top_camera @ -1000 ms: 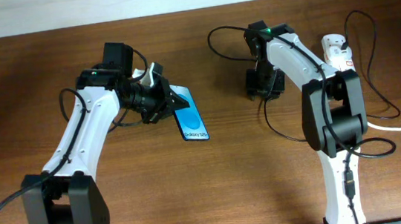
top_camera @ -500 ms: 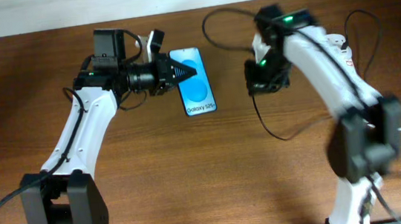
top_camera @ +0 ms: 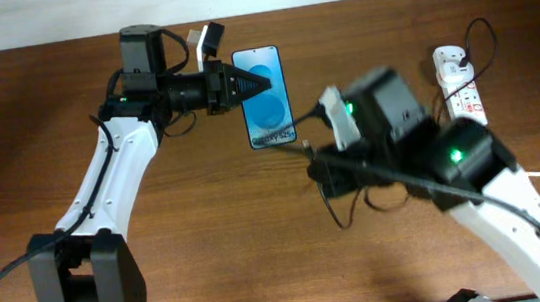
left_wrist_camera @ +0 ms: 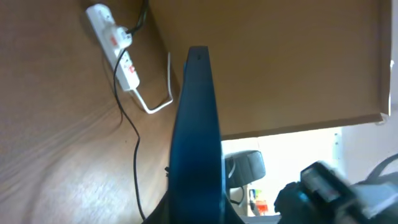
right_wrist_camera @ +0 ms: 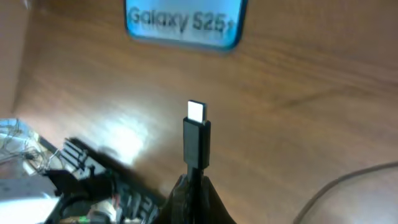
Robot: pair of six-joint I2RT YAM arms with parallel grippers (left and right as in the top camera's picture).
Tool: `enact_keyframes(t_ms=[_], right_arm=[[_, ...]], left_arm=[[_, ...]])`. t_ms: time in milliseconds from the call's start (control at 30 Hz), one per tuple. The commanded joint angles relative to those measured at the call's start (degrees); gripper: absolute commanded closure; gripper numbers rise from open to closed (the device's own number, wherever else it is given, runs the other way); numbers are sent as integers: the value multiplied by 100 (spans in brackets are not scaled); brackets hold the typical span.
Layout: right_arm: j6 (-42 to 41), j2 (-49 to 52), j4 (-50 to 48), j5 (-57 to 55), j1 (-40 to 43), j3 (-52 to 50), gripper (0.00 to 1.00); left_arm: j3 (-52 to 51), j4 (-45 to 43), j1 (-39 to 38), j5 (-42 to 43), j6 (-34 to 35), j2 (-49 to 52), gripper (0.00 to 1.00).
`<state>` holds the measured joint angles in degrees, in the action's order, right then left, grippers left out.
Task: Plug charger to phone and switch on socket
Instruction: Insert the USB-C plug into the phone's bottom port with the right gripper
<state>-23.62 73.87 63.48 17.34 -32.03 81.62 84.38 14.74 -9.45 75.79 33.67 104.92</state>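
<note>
Left gripper (top_camera: 251, 84) was pinched tight on the phone (top_camera: 275, 120) along its long side, blue screen facing up, far middle of the worktop (top_camera: 209, 238); whether it rested on the wood, I couldn't tell; right gripper (right_wrist_camera: 194, 198) was pressed onto the charger (right_wrist_camera: 196, 142) just behind its connector; the metal tip pointed at the phone's lower edge, near it but apart; the socket (top_camera: 459, 81) lay at the far right, well apart from the phone, black cable trailing from it.
</note>
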Motion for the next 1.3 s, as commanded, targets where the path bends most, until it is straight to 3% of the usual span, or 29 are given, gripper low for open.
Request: enact_keyframes(t_ms=[0, 67, 133, 300, 433, 700, 1267], right_arm=[[-463, -1351, -686, -404, -326, -999, 96], [-1202, -1998, -1700, -737, -522, -2050, 96], [-1355, -2144, -2793, -728, -557, -2715, 96], [-984, -1303, -3934, -748, -555, -2896, 96], [-986, -920, -4419, -728, -551, -2870, 96], [-813, -920, -4448, -772, -540, -2597, 96], [-811, -780, -4579, -149, -540, -2533, 96]], left_arm=[[79, -599, 22, 245, 315, 28, 100], [79, -1342, -52, 219, 688, 28, 100], [79, -1781, -168, 98, 955, 28, 100], [79, -2245, -352, 46, 1637, 28, 100], [79, -2323, -343, 295, 1768, 28, 100], [79, -2330, -22, 723, 1803, 28, 100], [79, -2282, -181, 811, 1685, 28, 100]])
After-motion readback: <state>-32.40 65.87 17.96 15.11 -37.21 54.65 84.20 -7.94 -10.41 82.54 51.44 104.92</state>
